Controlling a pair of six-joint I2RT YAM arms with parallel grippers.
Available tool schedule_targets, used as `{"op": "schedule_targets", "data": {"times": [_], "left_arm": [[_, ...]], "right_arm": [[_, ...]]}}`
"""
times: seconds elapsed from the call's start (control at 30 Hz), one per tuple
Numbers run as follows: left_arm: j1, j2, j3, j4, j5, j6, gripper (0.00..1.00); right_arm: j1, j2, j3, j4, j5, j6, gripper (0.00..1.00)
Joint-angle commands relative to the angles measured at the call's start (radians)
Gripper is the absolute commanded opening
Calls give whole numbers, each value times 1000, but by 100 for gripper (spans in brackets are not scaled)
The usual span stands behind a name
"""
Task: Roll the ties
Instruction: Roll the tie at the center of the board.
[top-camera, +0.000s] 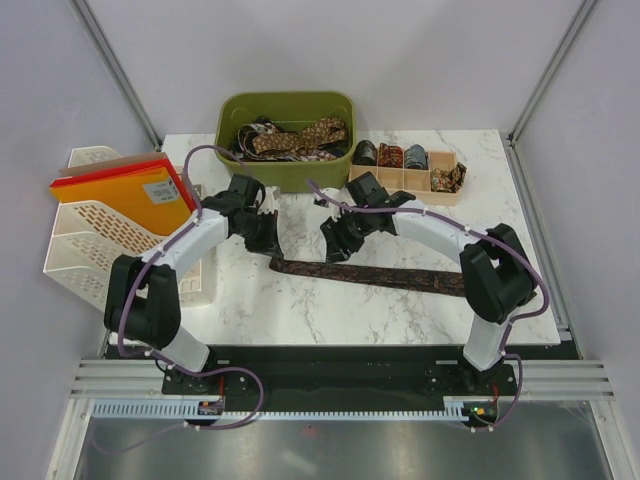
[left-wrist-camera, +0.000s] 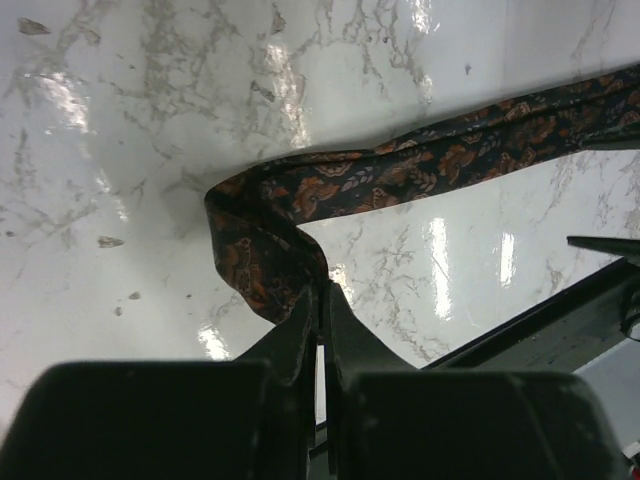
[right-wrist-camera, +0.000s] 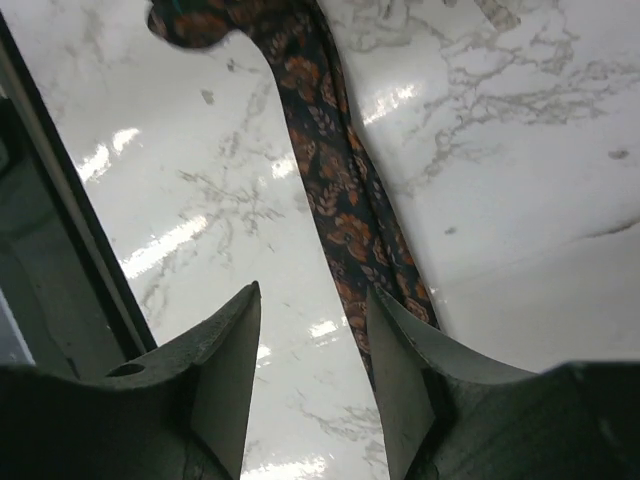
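**One tie laid out, its left end pinched for the first turn**

A dark patterned tie (top-camera: 370, 273) with orange-brown flowers lies stretched across the marble tabletop (top-camera: 300, 320), running from in front of my left arm towards my right arm's elbow. My left gripper (left-wrist-camera: 320, 295) is clenched on the tie's left end, which curls up off the surface into the closed fingers. My right gripper (right-wrist-camera: 314, 290) is released, fingers spread low over the strip a little further along. The fabric runs partly between them and partly under one finger, and nothing is grasped there.

To start the roll well, I would keep the pinched end tight and fold it squarely onto the strip with the edges aligned. The right gripper could steady the fabric so it neither skews nor slides.

Behind the arms, a green bin (top-camera: 290, 178) holds a tangle of loose ties (top-camera: 300, 138). Just to its right, a wooden tray (top-camera: 420, 197) has rolled ties (top-camera: 390, 155) in its compartments. A white rack (top-camera: 85, 235) with orange folders (top-camera: 125, 195) stands at the left.
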Motion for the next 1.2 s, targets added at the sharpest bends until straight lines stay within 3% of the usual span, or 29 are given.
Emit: {"op": "schedule_targets", "data": {"times": [0.0, 0.3, 0.53, 1.17], "left_arm": [[-58, 55, 47, 2, 2, -127, 5], [-124, 171, 67, 87, 20, -264, 5], [-131, 239, 77, 143, 65, -330, 7], [-127, 323, 97, 178, 149, -419, 9]], "right_arm": [[-30, -31, -50, 160, -180, 224, 54], [-64, -43, -241, 577, -210, 565, 55], [-61, 9, -290, 773, -191, 766, 49], [5, 27, -359, 781, -64, 773, 45]]}}
